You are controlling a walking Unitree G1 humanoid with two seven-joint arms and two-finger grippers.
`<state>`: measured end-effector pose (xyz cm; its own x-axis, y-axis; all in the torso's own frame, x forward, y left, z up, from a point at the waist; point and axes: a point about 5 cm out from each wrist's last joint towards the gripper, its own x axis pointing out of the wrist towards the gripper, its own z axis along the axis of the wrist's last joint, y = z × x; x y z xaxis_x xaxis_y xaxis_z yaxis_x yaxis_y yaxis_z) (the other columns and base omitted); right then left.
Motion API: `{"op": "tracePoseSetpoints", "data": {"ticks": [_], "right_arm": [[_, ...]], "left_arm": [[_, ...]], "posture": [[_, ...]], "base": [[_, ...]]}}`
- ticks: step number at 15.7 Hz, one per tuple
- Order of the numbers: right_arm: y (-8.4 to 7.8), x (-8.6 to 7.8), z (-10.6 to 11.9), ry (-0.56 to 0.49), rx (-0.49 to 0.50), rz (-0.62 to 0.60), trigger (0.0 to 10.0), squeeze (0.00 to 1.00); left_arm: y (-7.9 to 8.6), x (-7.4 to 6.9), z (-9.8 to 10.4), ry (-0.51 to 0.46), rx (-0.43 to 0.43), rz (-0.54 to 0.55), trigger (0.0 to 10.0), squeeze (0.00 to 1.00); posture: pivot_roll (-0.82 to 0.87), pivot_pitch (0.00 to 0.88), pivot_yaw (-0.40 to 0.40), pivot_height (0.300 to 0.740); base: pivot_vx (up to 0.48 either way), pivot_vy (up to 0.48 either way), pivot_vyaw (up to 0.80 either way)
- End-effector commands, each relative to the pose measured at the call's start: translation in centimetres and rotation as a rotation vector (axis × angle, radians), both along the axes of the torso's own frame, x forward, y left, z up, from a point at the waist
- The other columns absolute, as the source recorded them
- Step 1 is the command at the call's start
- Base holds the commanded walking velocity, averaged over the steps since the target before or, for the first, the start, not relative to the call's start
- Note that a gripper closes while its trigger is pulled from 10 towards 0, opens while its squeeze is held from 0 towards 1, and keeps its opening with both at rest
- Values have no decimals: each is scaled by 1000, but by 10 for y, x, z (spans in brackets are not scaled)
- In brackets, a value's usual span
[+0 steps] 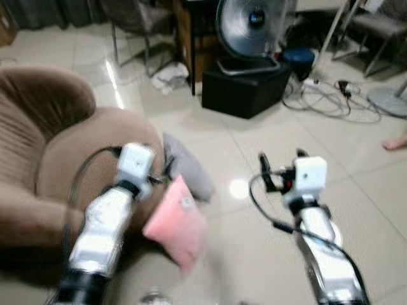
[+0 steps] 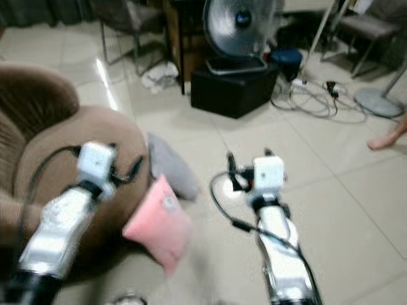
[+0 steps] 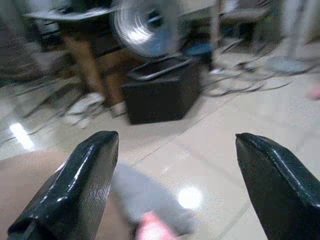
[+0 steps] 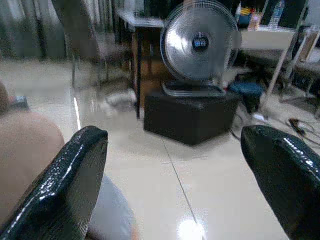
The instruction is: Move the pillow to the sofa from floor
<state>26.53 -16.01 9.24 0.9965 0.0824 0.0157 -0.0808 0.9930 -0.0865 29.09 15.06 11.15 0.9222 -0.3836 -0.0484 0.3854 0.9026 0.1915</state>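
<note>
The pink pillow (image 1: 176, 227) is on the floor, leaning against the front of the brown sofa (image 1: 48, 159), with a grey pillow (image 1: 187, 166) just behind it, also against the sofa. The left gripper (image 3: 172, 185) hovers over the sofa's front edge with fingers spread wide. The right gripper (image 4: 180, 185) hangs over the tiles (image 1: 267, 133) beside the sofa, likewise spread and holding nothing.

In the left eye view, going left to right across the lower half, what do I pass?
Brown sofa → left gripper → pink pillow → right gripper → a person's foot at the right edge.
</note>
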Motion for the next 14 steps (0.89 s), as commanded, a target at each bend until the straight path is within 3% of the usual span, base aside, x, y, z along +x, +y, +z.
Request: {"op": "tracePoseSetpoints", "data": {"ticks": [1,4,8,14], "right_arm": [[1,3,-1,-13,5,13,10000,0],[4,8,-2,-17,41,6,10000,0],[5,9,-3,-24,75,-13,10000,0],[9,1,-10,-5,35,2,10000,0]], "left_arm": [[6,-2,4,-9,30,3,10000,0],[9,-3,3,-27,34,-6,10000,0],[2,8,-24,43,10,3,10000,0],[2,23,-11,17,7,-26,10000,0]], "posture": [[94,96,-20,740],[96,74,-12,740],[60,50,-12,740],[52,60,12,740]], "base": [[0,0,0],[0,0,0],[375,0,0],[378,0,146]]}}
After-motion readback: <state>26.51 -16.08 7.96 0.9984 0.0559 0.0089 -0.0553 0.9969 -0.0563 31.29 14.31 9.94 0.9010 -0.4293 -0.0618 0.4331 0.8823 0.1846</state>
